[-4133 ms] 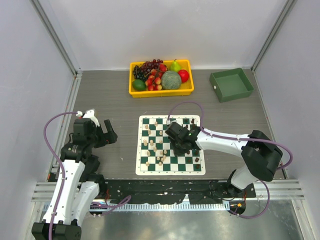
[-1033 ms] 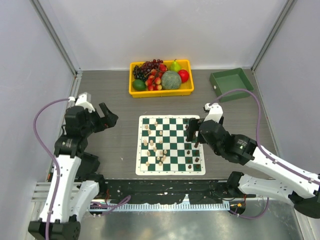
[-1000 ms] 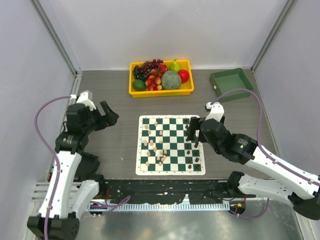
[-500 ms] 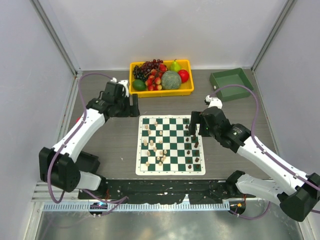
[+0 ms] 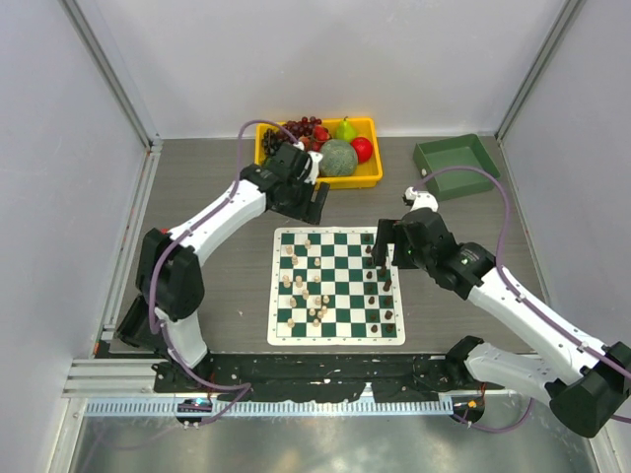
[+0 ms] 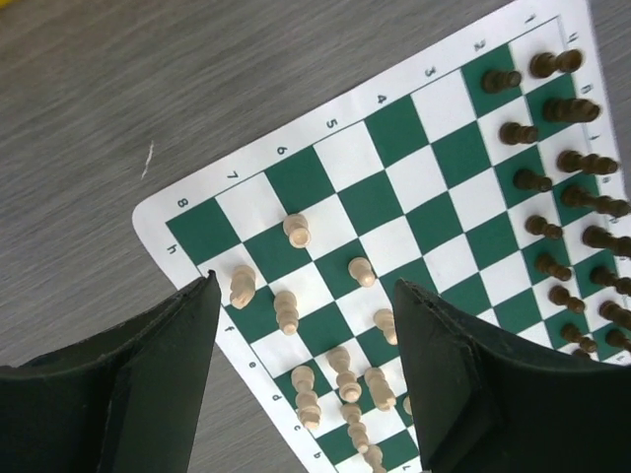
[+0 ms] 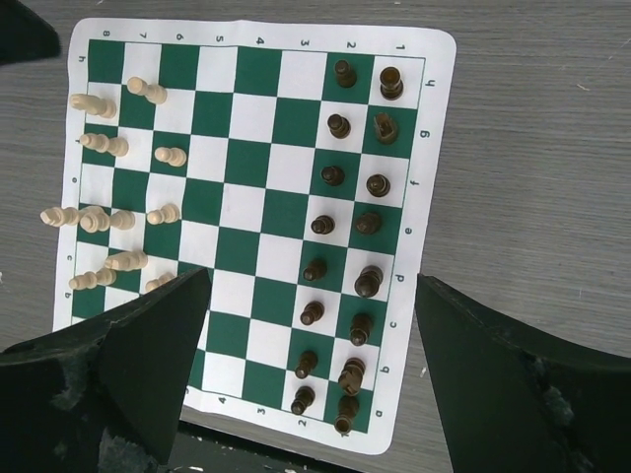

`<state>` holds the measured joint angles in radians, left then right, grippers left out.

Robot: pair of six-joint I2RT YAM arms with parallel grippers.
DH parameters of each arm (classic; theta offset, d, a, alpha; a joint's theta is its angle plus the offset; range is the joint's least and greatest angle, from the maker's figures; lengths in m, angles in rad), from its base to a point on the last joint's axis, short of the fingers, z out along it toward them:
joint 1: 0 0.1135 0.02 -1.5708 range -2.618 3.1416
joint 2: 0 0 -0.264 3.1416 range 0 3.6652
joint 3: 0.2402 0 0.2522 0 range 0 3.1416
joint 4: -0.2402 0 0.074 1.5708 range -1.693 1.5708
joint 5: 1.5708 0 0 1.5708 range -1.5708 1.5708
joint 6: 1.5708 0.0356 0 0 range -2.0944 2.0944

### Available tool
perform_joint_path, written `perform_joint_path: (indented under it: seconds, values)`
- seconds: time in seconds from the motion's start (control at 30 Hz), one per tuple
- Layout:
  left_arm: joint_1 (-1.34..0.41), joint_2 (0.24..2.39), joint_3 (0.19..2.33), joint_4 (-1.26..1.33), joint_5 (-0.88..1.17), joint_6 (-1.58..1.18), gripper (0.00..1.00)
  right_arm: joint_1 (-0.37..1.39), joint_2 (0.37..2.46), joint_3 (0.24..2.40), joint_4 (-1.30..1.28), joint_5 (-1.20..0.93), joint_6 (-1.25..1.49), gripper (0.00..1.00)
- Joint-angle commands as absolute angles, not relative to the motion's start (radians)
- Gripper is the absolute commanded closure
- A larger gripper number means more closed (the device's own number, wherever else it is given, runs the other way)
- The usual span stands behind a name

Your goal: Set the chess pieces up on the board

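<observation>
The board (image 5: 340, 258) lies flat in the middle of the table. Light chess pieces (image 5: 301, 291) stand scattered over its left columns, and dark ones (image 5: 380, 296) fill two columns on its right. My left gripper (image 5: 315, 202) hovers by the board's far left corner, open and holding nothing. In the left wrist view, my left gripper (image 6: 306, 286) looks down on light pieces (image 6: 296, 230), with dark ones (image 6: 552, 163) further off. My right gripper (image 5: 383, 246) hangs open over the far right of the board. The right wrist view shows it (image 7: 311, 281) high above the dark pieces (image 7: 340, 126).
A yellow tray (image 5: 317, 180) of fruit stands just behind my left gripper. A green bin (image 5: 455, 168) sits at the back right. Grey walls close in the table on three sides.
My left arm has swung from the table's left side across to the board's far left corner, its jaws a little narrower. My right arm has lifted off the board and shifted slightly back.
</observation>
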<state>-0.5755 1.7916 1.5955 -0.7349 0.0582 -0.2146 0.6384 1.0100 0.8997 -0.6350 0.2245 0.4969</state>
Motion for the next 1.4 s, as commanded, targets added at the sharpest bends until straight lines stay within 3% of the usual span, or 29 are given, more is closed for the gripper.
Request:
perform_joint_path:
  seconds: [0.0,0.27,1.27,1.37]
  values:
    - [-0.571,1.848,1.626,-0.790,0.075,-0.210,0.25,0.624,0.971,0.923,-0.604,0.227,0.488,0.09]
    - [-0.572,1.956,1.644,-0.793,0.071,-0.258,0.37,0.606,0.974,0.911,-0.604,0.212,0.491,0.11]
    - [-0.578,2.080,1.681,-0.795,0.107,-0.307,0.60,0.594,0.977,0.894,-0.601,0.209,0.492,0.12]
    - [-0.578,2.085,1.681,-0.798,0.106,-0.305,0.67,0.592,0.979,0.893,-0.598,0.207,0.491,0.12]
